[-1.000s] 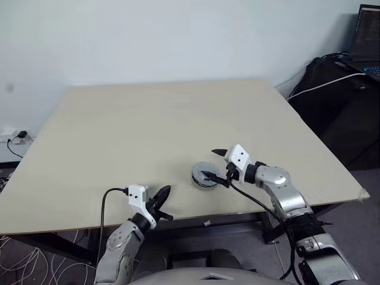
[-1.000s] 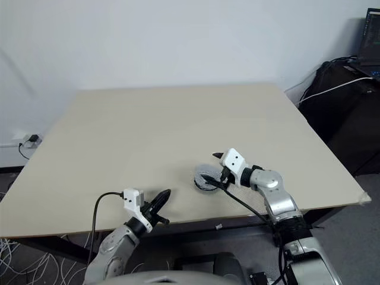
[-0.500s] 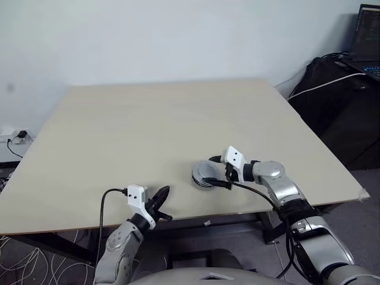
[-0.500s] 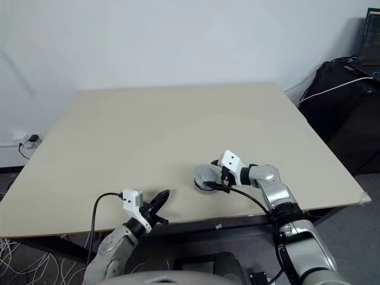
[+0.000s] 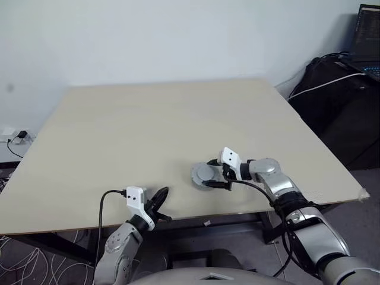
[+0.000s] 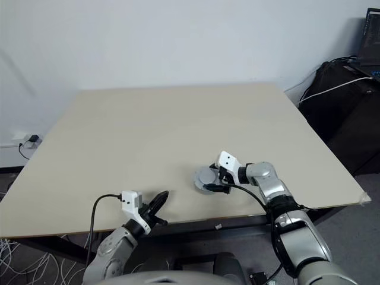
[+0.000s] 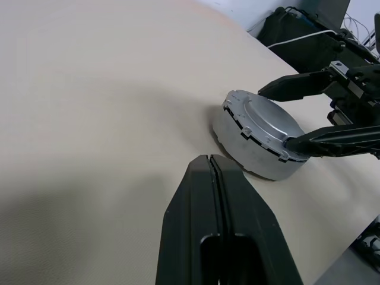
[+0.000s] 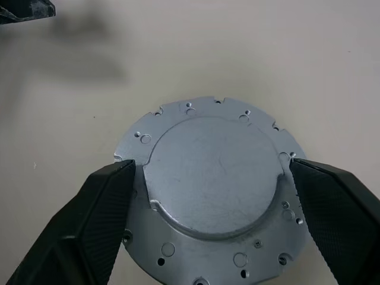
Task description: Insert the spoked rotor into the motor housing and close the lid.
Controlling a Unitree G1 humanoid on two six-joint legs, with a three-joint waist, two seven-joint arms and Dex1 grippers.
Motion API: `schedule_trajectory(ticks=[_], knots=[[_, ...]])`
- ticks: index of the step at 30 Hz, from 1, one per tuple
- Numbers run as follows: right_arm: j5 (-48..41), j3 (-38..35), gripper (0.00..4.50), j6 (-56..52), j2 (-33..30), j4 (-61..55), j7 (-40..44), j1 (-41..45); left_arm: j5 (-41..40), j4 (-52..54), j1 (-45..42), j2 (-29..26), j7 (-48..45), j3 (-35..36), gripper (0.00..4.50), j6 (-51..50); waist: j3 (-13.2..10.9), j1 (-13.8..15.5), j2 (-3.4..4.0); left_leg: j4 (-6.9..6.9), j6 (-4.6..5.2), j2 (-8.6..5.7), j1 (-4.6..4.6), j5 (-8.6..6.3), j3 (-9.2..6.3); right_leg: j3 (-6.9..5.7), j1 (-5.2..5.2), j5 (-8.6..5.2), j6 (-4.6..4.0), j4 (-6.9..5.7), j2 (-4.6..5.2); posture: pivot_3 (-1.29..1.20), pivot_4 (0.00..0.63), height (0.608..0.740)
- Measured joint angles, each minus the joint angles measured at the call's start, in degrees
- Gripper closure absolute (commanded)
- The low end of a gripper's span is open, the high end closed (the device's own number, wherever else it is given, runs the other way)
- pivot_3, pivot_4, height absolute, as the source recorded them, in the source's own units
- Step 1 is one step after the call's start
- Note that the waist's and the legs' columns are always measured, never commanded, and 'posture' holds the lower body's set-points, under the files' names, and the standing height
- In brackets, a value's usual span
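Screw holes on lid [image 8: 212,189] show from right wrist view.

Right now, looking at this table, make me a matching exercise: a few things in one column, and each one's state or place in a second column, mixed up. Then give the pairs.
Column one:
1. left pincer
2. right pincer
3. lid
4. laptop

Column two:
A. grey disc, smooth face up, lying on the motor housing
B. fingers pressed together, at the table's near edge
C. off the table, far right, screen lit
D. fingers spread, one on each side of the disc

Pairs: 1-B, 2-D, 3-A, 4-C
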State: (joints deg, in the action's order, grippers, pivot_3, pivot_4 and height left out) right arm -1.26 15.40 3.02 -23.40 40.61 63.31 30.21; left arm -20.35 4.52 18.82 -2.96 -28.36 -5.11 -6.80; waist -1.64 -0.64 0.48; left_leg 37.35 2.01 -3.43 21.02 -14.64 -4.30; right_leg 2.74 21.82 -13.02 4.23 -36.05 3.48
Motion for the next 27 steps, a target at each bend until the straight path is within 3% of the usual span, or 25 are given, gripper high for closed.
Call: schedule_trajectory(ticks=[2,13,27], knots=[[0.1,0.0,1.20,-0.2,0.2,0.1,0.1,0.1,0.0,0.0,0.1,0.0,0.2,0.1,4.50,0.0,0.0,0.0,0.00,-0.01,-0.01,0.00,0.00,0.00,0.00,0.00,0.00,0.00,0.00,0.00,0.00,0.00,0.000,0.740],[-0.8,-1.6,1.21,-4.7,1.0,-1.8,-0.2,-0.7,0.0,0.1,0.6,0.0,0.7,0.0,4.50,0.0,0.0,0.0,0.01,-0.02,-0.08,0.01,-0.01,-0.04,-0.01,0.00,0.01,-0.01,0.00,0.00,0.00,0.00,0.000,0.740],[-3.1,-4.6,1.21,-17.7,2.4,-22.6,-8.5,-14.0,-0.1,0.4,0.5,0.1,0.7,-0.3,4.50,0.0,0.1,0.0,-0.02,-0.25,-0.10,0.04,-0.02,-0.08,-0.04,-0.04,0.10,-0.34,0.10,0.00,-0.02,0.00,0.000,0.740]])
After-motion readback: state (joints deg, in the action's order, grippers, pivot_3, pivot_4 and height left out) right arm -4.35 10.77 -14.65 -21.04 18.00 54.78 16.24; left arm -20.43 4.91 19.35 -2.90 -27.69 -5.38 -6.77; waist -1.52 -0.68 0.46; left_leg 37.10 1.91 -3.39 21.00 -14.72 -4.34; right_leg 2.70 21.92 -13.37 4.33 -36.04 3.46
